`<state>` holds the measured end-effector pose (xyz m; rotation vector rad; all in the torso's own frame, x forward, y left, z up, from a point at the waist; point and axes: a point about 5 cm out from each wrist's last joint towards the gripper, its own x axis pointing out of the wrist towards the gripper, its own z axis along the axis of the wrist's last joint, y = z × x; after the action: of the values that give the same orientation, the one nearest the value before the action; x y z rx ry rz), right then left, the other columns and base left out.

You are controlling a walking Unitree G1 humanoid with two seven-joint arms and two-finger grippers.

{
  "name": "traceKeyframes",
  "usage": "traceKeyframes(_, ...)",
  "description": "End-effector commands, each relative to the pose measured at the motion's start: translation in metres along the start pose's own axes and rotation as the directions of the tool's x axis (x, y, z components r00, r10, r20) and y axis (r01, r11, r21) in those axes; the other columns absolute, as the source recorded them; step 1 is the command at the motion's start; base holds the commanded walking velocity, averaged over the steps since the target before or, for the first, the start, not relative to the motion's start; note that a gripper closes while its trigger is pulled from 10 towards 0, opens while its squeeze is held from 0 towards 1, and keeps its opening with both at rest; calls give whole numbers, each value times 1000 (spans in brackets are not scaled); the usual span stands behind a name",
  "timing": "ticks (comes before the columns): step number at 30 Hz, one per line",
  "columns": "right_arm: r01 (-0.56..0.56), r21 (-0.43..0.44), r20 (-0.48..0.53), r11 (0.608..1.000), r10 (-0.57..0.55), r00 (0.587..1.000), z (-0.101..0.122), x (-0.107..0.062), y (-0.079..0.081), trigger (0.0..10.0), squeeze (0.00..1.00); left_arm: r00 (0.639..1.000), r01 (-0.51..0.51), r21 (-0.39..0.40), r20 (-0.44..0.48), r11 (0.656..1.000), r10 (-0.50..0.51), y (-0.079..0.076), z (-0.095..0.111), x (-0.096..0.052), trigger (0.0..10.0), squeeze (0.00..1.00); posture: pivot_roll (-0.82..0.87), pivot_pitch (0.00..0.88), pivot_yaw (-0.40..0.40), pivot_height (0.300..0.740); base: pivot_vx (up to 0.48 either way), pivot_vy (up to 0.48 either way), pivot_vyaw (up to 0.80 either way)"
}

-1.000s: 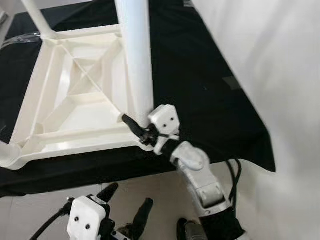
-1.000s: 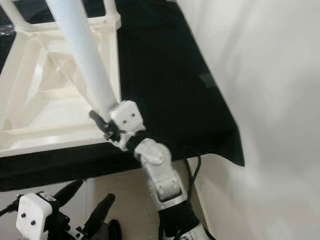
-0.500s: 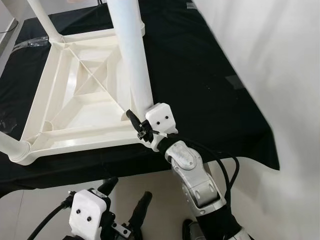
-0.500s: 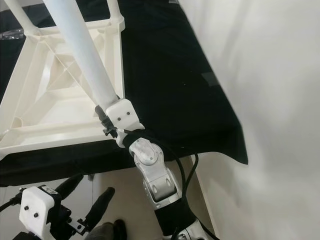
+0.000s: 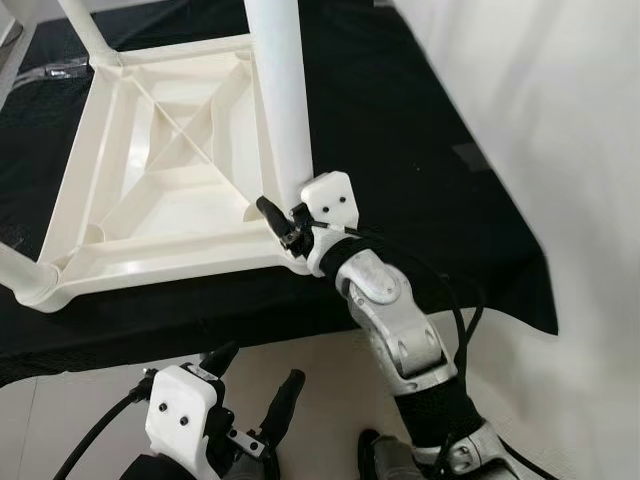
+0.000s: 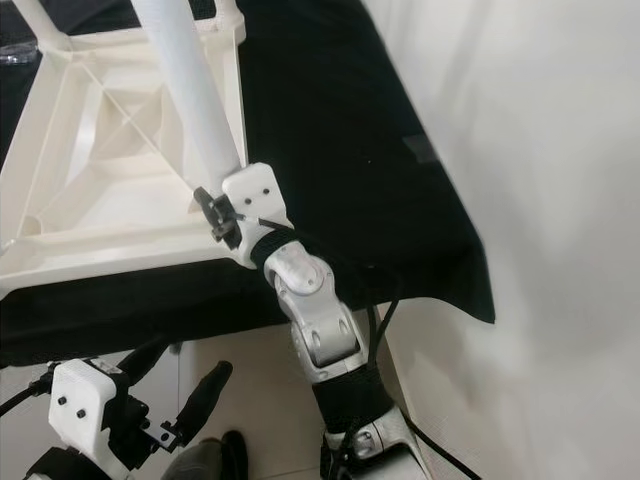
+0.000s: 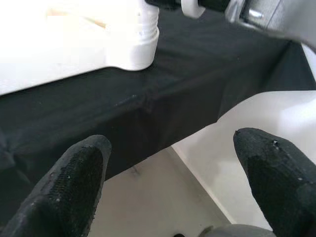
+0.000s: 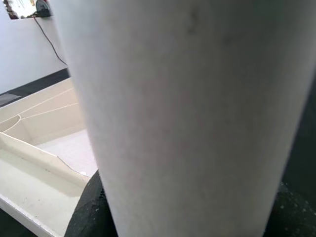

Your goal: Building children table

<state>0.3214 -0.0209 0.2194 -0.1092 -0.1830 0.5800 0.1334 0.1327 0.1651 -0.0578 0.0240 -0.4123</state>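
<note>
A white plastic children's table [image 5: 150, 200] lies upside down on a black cloth [image 5: 420, 150]. A thick white leg [image 5: 280, 90] stands upright in its near right corner socket. My right gripper [image 5: 285, 222] is shut on the base of this leg, just above the socket. In the right wrist view the leg [image 8: 187, 113] sits close between the black fingers [image 8: 89, 212]. My left gripper [image 5: 258, 366] hangs open and holds nothing, low in front of the cloth's edge. The left wrist view looks forward and down past the table's corner socket [image 7: 136, 47].
Two more legs stand in the far left [image 5: 85, 30] and near left [image 5: 20, 280] corners. A white wall [image 5: 560, 150] runs along the right of the cloth. Pale floor [image 5: 60, 410] lies below the front edge. A clear plastic wrapper [image 5: 50, 72] rests at the back left.
The head camera has shifted a little. My right gripper stays shut on the leg's base, with its wrist turned slightly. The left gripper remains low and open.
</note>
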Motion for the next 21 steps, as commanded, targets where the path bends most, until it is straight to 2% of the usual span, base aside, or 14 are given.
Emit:
traceKeyframes(1,66,116,-222,991,-39,974,-38,-2,-1,10000,0,1000,-16,-13,-16,1000,16,1,-4,-1,10000,0,39,303,-4,740,0,0,0)
traceKeyframes(3,81,111,-236,990,-53,970,-40,-3,-3,10000,0,1000,-18,-12,-14,1000,18,1,-4,-1,10000,0,39,303,-4,740,0,0,0)
traceKeyframes(5,123,115,-283,986,-86,955,-52,-10,4,10000,0,997,-78,-16,-4,997,78,9,0,1,10000,0,45,299,-1,740,0,0,0)
traceKeyframes(10,160,97,-312,982,-123,942,-59,-16,7,10000,0,992,-125,-3,32,992,125,19,8,6,10000,0,48,295,0,740,0,0,0)
traceKeyframes(12,175,86,-334,981,-137,933,-65,-24,16,10000,0,982,-136,71,145,988,124,31,31,19,10000,0,45,294,0,740,0,0,0)
traceKeyframes(14,175,86,-334,981,-137,933,-65,-24,16,10000,0,982,-136,71,145,988,124,31,31,19,10000,0,45,294,0,740,0,0,0)
traceKeyframes(16,169,89,-342,982,-129,931,-68,-27,25,10000,0,955,-115,89,283,989,85,42,63,34,10000,0,30,285,8,740,0,0,0)
traceKeyframes(18,169,87,-341,982,-130,931,-68,-26,27,10000,0,924,-82,87,379,993,43,49,88,41,10000,0,30,280,13,740,0,0,0)
traceKeyframes(20,177,84,-336,981,-139,931,-67,-24,26,10000,0,898,-33,93,440,995,-12,52,107,46,10000,0,31,277,15,740,0,0,0)
traceKeyframes(21,177,84,-336,981,-139,931,-67,-24,26,10000,0,898,-33,93,440,995,-12,52,107,46,10000,0,31,277,15,740,0,0,0)
